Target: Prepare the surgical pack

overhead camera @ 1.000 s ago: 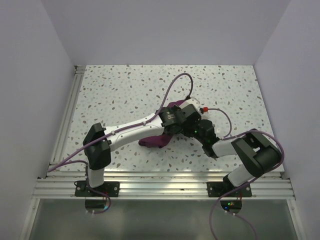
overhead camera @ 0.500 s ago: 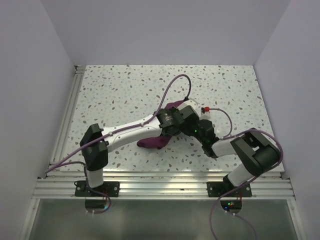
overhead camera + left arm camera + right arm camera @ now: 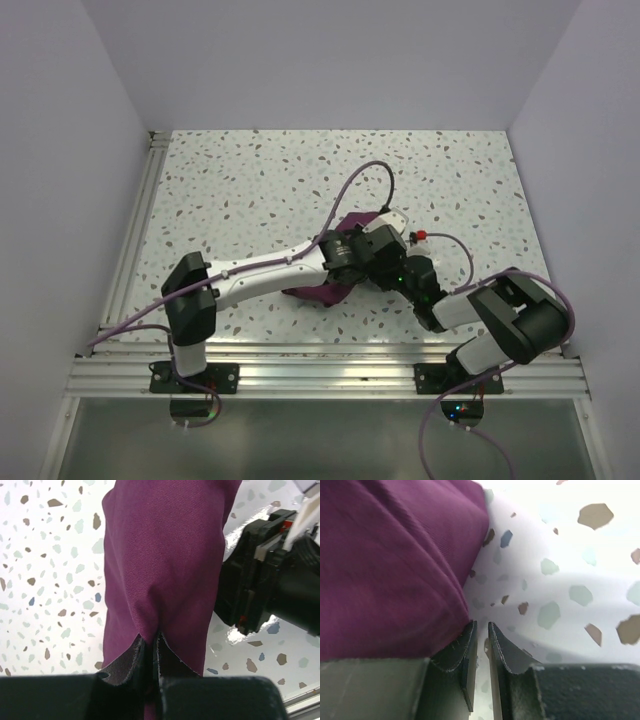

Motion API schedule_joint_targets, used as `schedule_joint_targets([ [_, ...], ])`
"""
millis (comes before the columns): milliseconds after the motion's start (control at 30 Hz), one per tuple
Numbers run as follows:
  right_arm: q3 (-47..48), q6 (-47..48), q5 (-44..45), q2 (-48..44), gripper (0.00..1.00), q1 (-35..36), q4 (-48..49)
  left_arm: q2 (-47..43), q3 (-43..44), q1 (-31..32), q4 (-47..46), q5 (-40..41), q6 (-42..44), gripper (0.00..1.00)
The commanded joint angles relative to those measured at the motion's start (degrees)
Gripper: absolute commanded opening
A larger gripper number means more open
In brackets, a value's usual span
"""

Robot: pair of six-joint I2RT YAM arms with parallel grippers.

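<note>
Being clamped by the left gripper alone, the surgical pack could be dragged askew, as nothing is held in the slightly parted right gripper.

Surgical pack: plum-maroon all over, with a fine diagonal twill weave and no print.
Tabletop: white ground with terrazzo-style flecks in brown, grey and pale green, plus a few blue.
Left pincer: matte black body, charcoal fingers.
Right pincer: the same dark grey-black.
Left arm: white links, black joints.
Right arm: white links, black joints.
Cables: mauve-purple.
Small red part beside the right arm's wrist.
Rails: silver.
Walls: pale lavender-grey.
</note>
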State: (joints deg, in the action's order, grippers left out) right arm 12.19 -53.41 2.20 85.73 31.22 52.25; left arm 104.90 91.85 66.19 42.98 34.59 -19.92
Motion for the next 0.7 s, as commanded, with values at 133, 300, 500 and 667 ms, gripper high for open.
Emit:
schedule_joint_targets([
  [133,-1.9,-0.5,1.1,-0.6,0.19,0.1,6.2,1.5,2.1,2.9,-8.6,0.8,-0.1,0.00],
  [300,-2.8,-1.2,1.6,0.0,0.19,0.1,7.5,3.6,2.5,3.5,-9.0,0.0,-1.0,0.00],
  [500,-1.4,-3.2,3.3,-3.0,0.17,0.1,-5.9,5.3,0.5,3.6,-12.1,-0.9,-2.3,0.00],
  [667,-0.9,-5.7,4.6,-7.9,0.16,0.1,-18.8,6.1,0.5,3.6,-14.0,-0.4,-2.9,0.00],
])
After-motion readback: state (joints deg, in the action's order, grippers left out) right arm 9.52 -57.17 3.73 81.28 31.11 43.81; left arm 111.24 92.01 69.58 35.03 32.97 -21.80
